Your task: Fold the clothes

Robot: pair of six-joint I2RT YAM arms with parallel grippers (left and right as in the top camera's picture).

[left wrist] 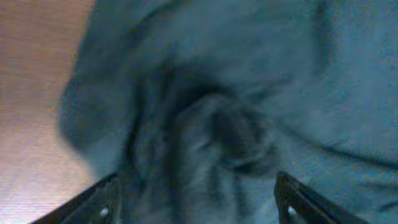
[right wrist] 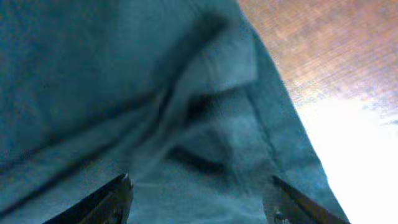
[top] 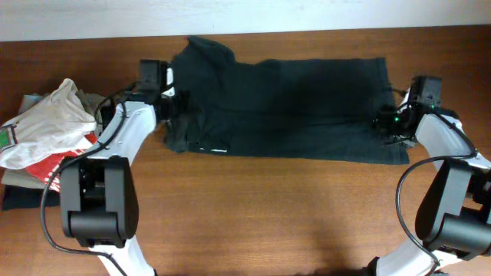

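The dark charcoal T-shirt (top: 284,107) lies spread in a long band across the far half of the table, with its print hidden. A small white mark (top: 217,149) shows at its front edge. My left gripper (top: 173,107) is at the shirt's left end. In the left wrist view it (left wrist: 196,205) is open, with bunched cloth (left wrist: 224,130) between and ahead of the fingers. My right gripper (top: 386,123) is at the shirt's right end. In the right wrist view it (right wrist: 199,199) is open over a fold of cloth (right wrist: 211,118) near the hem.
A white-and-red garment (top: 46,126) lies heaped at the left table edge on top of a dark garment (top: 19,195). The wooden table (top: 268,207) runs in front of the shirt. A white wall lies beyond the far edge.
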